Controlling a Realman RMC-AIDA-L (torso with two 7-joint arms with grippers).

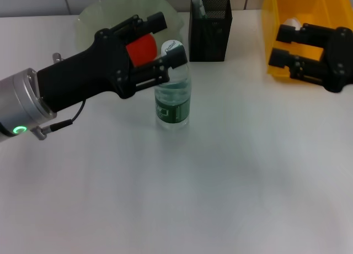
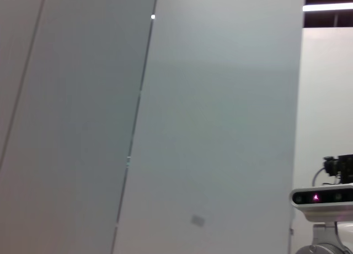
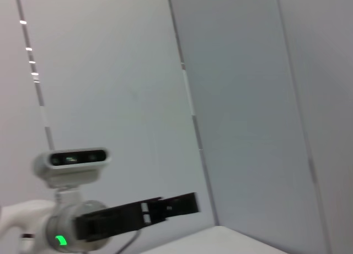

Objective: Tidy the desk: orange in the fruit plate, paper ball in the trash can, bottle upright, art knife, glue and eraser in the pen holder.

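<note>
A white desk [image 1: 220, 182] carries an upright bottle [image 1: 173, 99], pen holder [image 1: 210, 27], fruit plate [image 1: 105, 14] and yellow bin [image 1: 278, 38].

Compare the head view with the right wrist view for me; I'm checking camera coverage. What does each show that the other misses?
Only the head view shows the desk items: the upright bottle, the orange on the fruit plate, the pen holder, the yellow trash can, and the right tool open over it. Only the right wrist view shows the wall panels and the left arm's wrist camera. Both show the left tool.
</note>
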